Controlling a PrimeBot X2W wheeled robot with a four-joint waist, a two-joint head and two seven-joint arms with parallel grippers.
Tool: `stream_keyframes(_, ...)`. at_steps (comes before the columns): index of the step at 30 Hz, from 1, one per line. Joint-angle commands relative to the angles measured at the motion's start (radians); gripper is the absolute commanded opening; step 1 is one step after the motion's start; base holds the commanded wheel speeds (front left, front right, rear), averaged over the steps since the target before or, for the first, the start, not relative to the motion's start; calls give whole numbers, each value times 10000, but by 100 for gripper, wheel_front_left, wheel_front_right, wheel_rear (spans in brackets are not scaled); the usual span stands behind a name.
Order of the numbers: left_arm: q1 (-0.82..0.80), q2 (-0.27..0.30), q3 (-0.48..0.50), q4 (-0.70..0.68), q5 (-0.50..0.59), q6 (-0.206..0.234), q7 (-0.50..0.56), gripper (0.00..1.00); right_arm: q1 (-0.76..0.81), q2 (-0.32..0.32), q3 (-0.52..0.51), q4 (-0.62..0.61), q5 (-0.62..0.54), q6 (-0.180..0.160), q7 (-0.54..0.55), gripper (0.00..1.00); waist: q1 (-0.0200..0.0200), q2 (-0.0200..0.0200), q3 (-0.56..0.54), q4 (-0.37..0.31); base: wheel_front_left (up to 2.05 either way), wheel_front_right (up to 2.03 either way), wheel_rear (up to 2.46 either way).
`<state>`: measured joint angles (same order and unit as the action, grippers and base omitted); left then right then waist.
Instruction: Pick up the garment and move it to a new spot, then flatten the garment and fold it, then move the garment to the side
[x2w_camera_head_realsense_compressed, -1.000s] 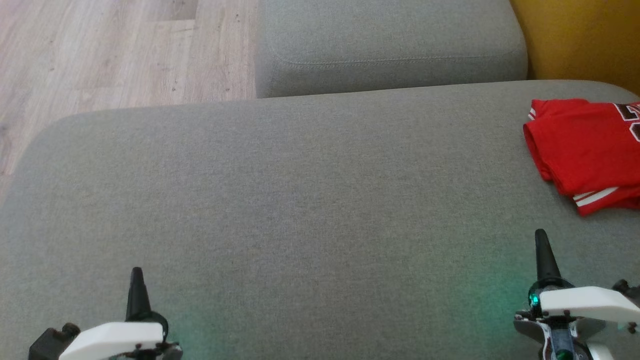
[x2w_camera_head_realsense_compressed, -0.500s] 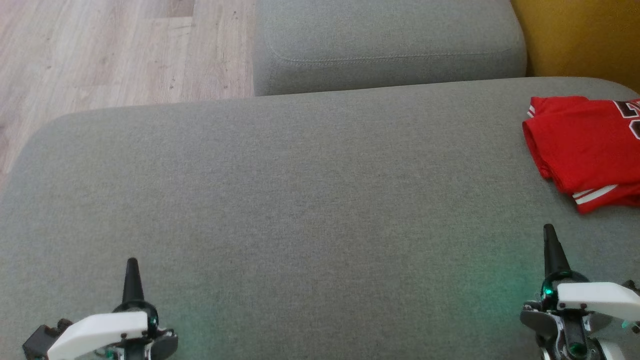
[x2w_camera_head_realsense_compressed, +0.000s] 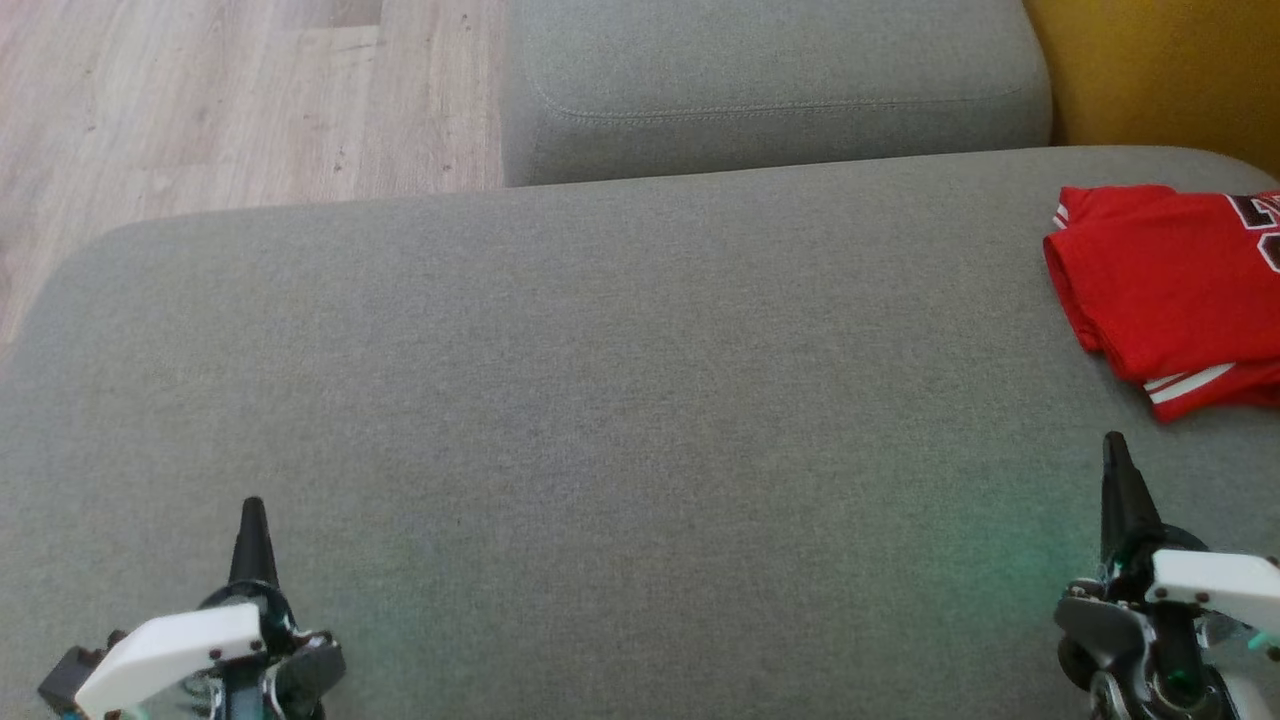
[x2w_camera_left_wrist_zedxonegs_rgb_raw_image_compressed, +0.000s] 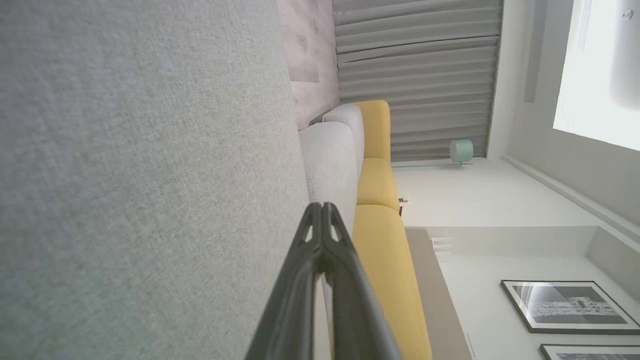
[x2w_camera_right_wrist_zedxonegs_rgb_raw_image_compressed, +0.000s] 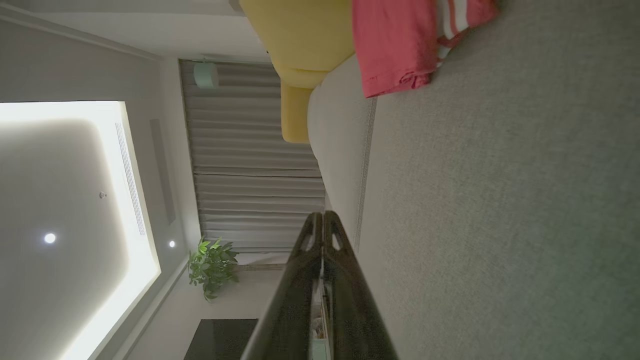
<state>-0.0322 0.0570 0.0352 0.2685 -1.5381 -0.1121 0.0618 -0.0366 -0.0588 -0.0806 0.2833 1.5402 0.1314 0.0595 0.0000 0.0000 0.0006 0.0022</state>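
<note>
Red shirt (x2w_camera_head_realsense_compressed: 1165, 275) lies at the far R end of the big grey cushion (x2w_camera_head_realsense_compressed: 600, 380), bunched in a couple of layers, part of it cut off by the head view's edge. White stripes (x2w_camera_head_realsense_compressed: 1190, 383) run along its near trim, dark lettering (x2w_camera_head_realsense_compressed: 1262, 215) up by the far side, too cropped to read. R hand (x2w_camera_head_realsense_compressed: 1112, 445) is low over the cushion on the robot's side of the shirt, near it but apart, bare grey fabric between; fingers pressed together to one dark point, pinching nothing. In the R wrist view the same hand (x2w_camera_right_wrist_zedxonegs_rgb_raw_image_compressed: 322, 216) shows its two fingers meeting at the tips, w/ the shirt (x2w_camera_right_wrist_zedxonegs_rgb_raw_image_compressed: 395, 45) ahead, near the cushion's far edge. L hand (x2w_camera_head_realsense_compressed: 250, 512) is way over at the other end, well apart from the shirt, also low over the cushion; can't tell if either hand touches it. L wrist view has that hand's fingers (x2w_camera_left_wrist_zedxonegs_rgb_raw_image_compressed: 345, 280) closed tip to tip too, empty. Faint green glow (x2w_camera_head_realsense_compressed: 960, 590) on the fabric beside the R hand, another by the L. Beyond the big cushion sits a second grey cushion (x2w_camera_head_realsense_compressed: 770, 80), against its far edge; wood floor (x2w_camera_head_realsense_compressed: 200, 100) to the L of that, yellow seat (x2w_camera_head_realsense_compressed: 1160, 70) to the R. Background in wrist views: grey curtain (x2w_camera_left_wrist_zedxonegs_rgb_raw_image_compressed: 415, 75), framed prints (x2w_camera_left_wrist_zedxonegs_rgb_raw_image_compressed: 565, 306), mint lamp (x2w_camera_left_wrist_zedxonegs_rgb_raw_image_compressed: 461, 150), potted plant (x2w_camera_right_wrist_zedxonegs_rgb_raw_image_compressed: 212, 267), ceiling spot (x2w_camera_right_wrist_zedxonegs_rgb_raw_image_compressed: 50, 238).
</note>
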Motion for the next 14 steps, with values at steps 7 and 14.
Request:
stream_keyframes(7, -736, 121, 525, -244, -922, -186, 304, 0, -684, -148, -10, -405, 952, -7, 278, 0, 0, 0, 26, -22, 0, 0, 0)
stream_keyframes(14, -738, 108, 545, -243, -905, -186, 320, 0, -686, -131, -33, -403, 932, -7, 297, 0, 0, 0, 26, -22, 0, 0, 0)
